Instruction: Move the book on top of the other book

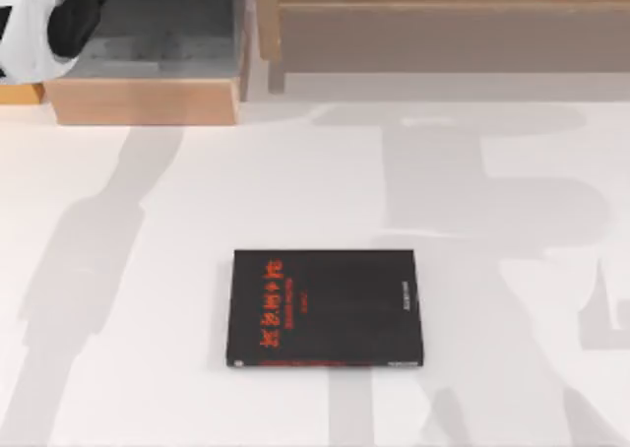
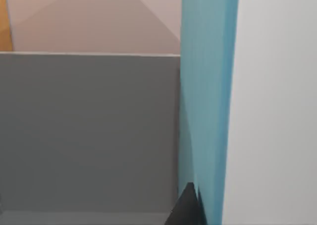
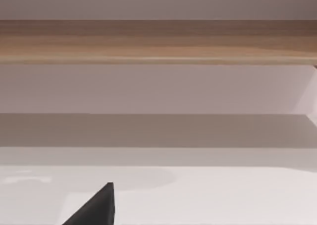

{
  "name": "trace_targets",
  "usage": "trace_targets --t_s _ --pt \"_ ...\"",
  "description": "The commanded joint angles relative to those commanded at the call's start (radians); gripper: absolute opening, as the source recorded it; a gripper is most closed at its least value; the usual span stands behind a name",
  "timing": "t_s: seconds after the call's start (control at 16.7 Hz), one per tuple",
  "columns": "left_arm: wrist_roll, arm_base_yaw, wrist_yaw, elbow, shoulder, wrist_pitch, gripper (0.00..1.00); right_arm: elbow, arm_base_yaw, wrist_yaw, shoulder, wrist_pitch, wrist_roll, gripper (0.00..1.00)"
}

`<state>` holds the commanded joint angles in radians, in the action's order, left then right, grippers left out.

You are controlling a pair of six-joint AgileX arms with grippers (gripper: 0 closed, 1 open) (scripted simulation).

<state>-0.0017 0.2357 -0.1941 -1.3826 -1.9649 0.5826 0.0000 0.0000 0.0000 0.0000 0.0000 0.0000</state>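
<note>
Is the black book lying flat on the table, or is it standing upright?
Flat. In the top view the black book shows its whole cover with red lettering, resting on the white table.

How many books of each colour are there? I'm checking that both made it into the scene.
Black book, flat on the table: 1
Light blue book, close up in the left wrist view: 1
Total: 2
</note>
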Motion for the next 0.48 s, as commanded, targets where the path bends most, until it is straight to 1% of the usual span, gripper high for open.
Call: trace_targets --t_s 0.12,0.24,0.36,0.48 --pt "0.002 -0.003 -0.001 -0.004 -0.003 0.001 0.00 0.000 0.000 0.000 0.000 0.000 0.000 1.00" --pt "0.034 0.016 -0.033 -0.001 0.029 -0.001 0.00 0.000 0.000 0.000 0.000 0.000 0.000 1.00" --pt "0.105 0.063 -0.102 0.014 0.101 -0.012 0.00 0.000 0.000 0.000 0.000 0.000 0.000 1.00" --pt "0.204 0.137 -0.197 0.044 0.199 -0.035 0.00 0.000 0.000 0.000 0.000 0.000 0.000 1.00"
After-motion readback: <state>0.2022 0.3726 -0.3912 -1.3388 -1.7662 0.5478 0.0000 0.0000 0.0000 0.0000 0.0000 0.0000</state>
